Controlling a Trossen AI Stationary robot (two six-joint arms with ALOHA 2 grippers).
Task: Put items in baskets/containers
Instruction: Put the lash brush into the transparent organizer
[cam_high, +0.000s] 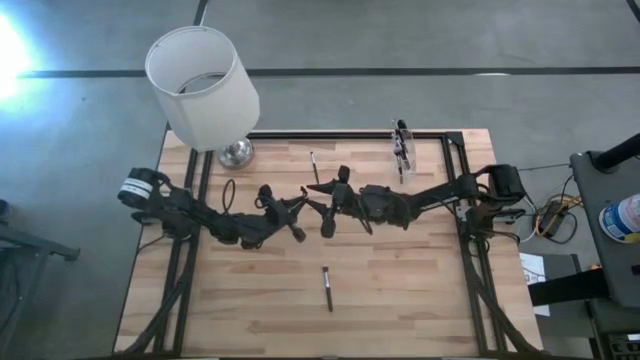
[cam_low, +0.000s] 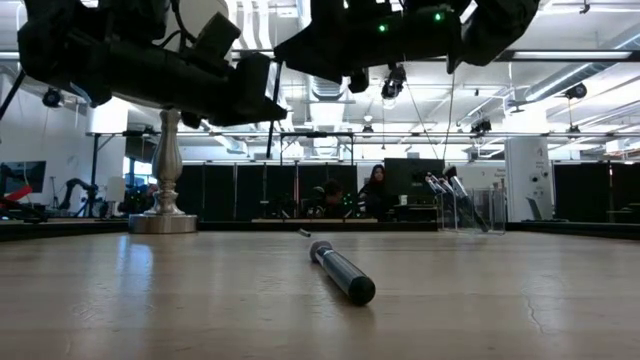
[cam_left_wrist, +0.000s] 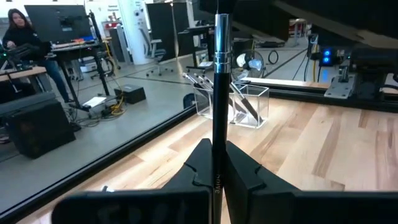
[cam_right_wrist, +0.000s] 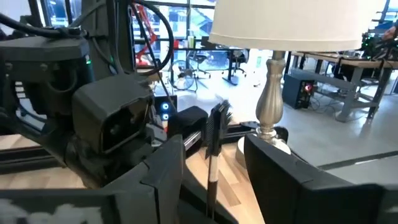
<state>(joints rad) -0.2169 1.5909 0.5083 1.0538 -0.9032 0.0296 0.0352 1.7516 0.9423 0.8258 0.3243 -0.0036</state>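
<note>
Light wooden plank table (cam_high: 400, 290), black-framed, is taken as landmark. A big white cylindrical lampshade (cam_high: 200, 85) on a silver turned lamp base (cam_high: 236, 152) is seen at the table's far left corner.

Both dark arms are stretched over the table's middle, wrists meeting nr centre. The left gripper (cam_high: 297, 213) is placed just left of table centre and is clenched on a thin black-handled brush w/ silver ferrule (cam_left_wrist: 219, 93); in the left wrist view the brush is held upright betw. the two dark fingers (cam_left_wrist: 245, 168). The right gripper (cam_high: 333, 208) is set just right of it, raised above the table top; its jaws are seen spread apart in the right wrist view, w/ the same brush standing in the gap, touched by neither pad as far as can be told.

A small clear transparent cup (cam_high: 402, 150) is stood nr the table's far edge, right of centre, w/ several thin brushes (cam_left_wrist: 242, 106) leaning inside. One thin dark brush (cam_high: 314, 167) is left lying on the table toward the far edge, nr mid-width. Another dark brush (cam_high: 327, 288) is lying on the table's near half, abt mid-width, well apart from the cup; in the low view it is shown flat on the wood.

People are seen seated far behind the table in the low view.
</note>
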